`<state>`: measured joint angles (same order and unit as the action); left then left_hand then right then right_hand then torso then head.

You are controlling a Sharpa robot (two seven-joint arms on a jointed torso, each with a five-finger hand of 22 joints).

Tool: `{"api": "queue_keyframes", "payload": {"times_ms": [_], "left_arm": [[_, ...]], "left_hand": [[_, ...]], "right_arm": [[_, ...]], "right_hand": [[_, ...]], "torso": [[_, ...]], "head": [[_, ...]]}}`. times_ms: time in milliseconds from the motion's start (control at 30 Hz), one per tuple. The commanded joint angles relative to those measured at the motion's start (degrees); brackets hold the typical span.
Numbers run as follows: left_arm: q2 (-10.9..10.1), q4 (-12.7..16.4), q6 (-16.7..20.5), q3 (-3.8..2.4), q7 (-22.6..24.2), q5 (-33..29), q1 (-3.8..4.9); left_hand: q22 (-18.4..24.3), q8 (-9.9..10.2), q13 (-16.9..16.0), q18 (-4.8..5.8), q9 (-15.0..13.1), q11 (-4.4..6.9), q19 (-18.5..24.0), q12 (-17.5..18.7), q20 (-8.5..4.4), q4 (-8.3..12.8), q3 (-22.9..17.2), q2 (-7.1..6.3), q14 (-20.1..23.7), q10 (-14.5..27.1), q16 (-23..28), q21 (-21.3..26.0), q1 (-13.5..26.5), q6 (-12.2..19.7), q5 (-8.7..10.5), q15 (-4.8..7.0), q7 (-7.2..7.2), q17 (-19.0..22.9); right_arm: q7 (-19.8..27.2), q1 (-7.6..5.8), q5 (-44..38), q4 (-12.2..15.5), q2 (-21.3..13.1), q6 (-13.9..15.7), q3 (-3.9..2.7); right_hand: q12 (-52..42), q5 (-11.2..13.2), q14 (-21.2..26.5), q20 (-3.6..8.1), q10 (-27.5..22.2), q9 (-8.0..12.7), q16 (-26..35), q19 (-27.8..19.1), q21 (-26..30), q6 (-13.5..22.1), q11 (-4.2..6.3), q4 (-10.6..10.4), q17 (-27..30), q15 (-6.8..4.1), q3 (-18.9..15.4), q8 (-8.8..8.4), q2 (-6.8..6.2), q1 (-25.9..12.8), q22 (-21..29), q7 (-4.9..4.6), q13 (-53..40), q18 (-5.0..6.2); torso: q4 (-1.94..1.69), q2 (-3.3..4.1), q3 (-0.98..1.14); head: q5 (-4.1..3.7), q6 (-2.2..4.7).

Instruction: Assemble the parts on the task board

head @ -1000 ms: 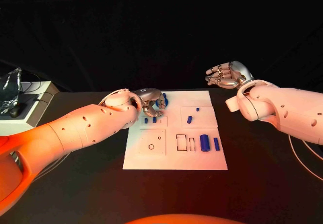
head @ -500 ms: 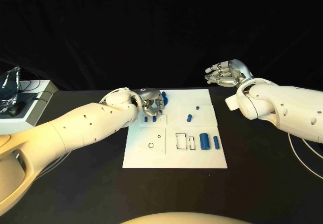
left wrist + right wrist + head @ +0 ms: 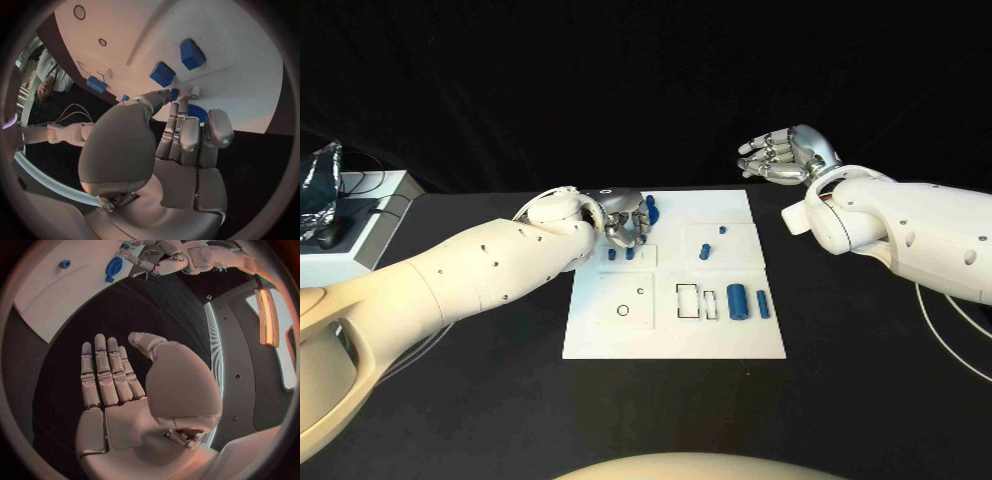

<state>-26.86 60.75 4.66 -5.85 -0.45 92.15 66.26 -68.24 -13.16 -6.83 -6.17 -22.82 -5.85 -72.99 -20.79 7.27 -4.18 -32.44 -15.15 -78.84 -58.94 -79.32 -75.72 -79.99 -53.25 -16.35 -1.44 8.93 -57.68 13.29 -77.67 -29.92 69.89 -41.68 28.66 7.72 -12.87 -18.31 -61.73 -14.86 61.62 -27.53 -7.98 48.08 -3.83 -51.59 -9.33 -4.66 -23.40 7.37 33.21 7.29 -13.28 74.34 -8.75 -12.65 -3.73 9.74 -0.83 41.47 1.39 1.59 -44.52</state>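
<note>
while pinching a small blue plastic part [image 3: 649,208] at the flat white task board's [image 3: 675,340] far edge, left hand [image 3: 620,222] could fumble it; right hand [image 3: 786,158] idle, open.

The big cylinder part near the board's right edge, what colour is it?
Blue. The cylinder shows best in the head view, lying on the white task board.
</note>
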Motion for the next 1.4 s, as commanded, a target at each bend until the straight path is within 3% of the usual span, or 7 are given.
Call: {"api": "queue_keyframes", "payload": {"times_ms": [33, 633, 1133, 1400], "left_arm": [[0.2, 0.1, -1.3, 0.0, -0.2, 0.3, 0.06], [0.5, -0.2, -2.3, 0.44, -0.4, -0.1, 0.05], [0.8, -1.0, -1.2, 0.6, -0.5, -0.1, 0.04], [0.7, -0.9, 0.5, 0.6, -0.1, -0.6, 0.03]], "left_hand": [[-0.1, 0.1, -0.1, 0.64, 0.1, 0.15, -0.4, 0.3, -0.04, 0.2, -0.4, 0.55, -0.4, -0.6, -0.4, -0.2, -0.1, -0.2, 0.16, -0.12, 0.25, 0.0], [-0.2, 0.5, 0.0, 0.65, 0.3, 0.18, -0.4, 1.2, -0.17, 0.5, -1.3, 0.87, -0.5, -1.1, -0.4, -0.3, -0.3, -0.5, 0.38, -0.07, 0.24, 0.0], [-1.5, 0.1, -0.2, 0.89, 0.1, 0.89, -1.2, 3.5, -0.63, 2.1, -3.5, 3.47, -0.9, -5.1, -0.8, -1.3, -1.0, -3.9, 1.3, 0.56, -0.26, -0.1], [-1.8, 0.1, -0.3, 0.96, 0.1, 1.03, -1.4, 4.0, -0.83, 2.7, -3.8, 3.8, -1.1, -5.7, -1.0, -1.6, -1.2, -4.3, 1.51, 0.71, -0.36, -0.5]], "right_arm": [[0.9, 0.01, -0.5, 0.1, 0.1, -0.5, -0.02], [0.9, 0.0, -0.4, 0.2, 0.2, -0.6, -0.02], [0.9, -0.02, -0.4, 0.2, 0.2, -0.6, -0.03], [0.9, -0.02, -0.4, 0.2, 0.2, -0.6, -0.03]], "right_hand": [[0.2, 0.1, 0.0, -0.05, -0.4, 0.0, 0.2, 0.3, -0.2, 0.2, -0.04, 0.2, 0.0, -0.01, 0.0, -0.33, -0.44, -0.2, 0.1, -0.39, 0.1, 0.92], [0.2, 0.1, 0.0, -0.07, -0.4, 0.1, 0.2, 0.3, -0.2, 0.1, -0.05, 0.1, 0.0, 0.01, 0.0, -0.35, -0.39, -0.2, 0.2, -0.4, 0.1, 0.91], [0.2, 0.1, 0.0, -0.07, -0.4, 0.1, 0.2, 0.3, -0.2, 0.1, -0.05, 0.1, 0.0, 0.01, 0.0, -0.35, -0.39, -0.2, 0.2, -0.4, 0.1, 0.91], [0.2, 0.1, 0.0, -0.09, -0.4, 0.1, 0.3, 0.3, -0.1, 0.1, -0.05, 0.1, 0.0, 0.02, 0.0, -0.36, -0.34, -0.3, 0.3, -0.39, 0.1, 0.91]], "torso": [[0.0, -0.01, 0.0], [0.0, -0.01, 0.0], [0.0, -0.04, 0.0], [-0.06, -0.08, -0.03]], "head": [[0.08, -0.15], [0.08, -0.37], [-0.02, -0.47], [-0.07, -0.35]]}}
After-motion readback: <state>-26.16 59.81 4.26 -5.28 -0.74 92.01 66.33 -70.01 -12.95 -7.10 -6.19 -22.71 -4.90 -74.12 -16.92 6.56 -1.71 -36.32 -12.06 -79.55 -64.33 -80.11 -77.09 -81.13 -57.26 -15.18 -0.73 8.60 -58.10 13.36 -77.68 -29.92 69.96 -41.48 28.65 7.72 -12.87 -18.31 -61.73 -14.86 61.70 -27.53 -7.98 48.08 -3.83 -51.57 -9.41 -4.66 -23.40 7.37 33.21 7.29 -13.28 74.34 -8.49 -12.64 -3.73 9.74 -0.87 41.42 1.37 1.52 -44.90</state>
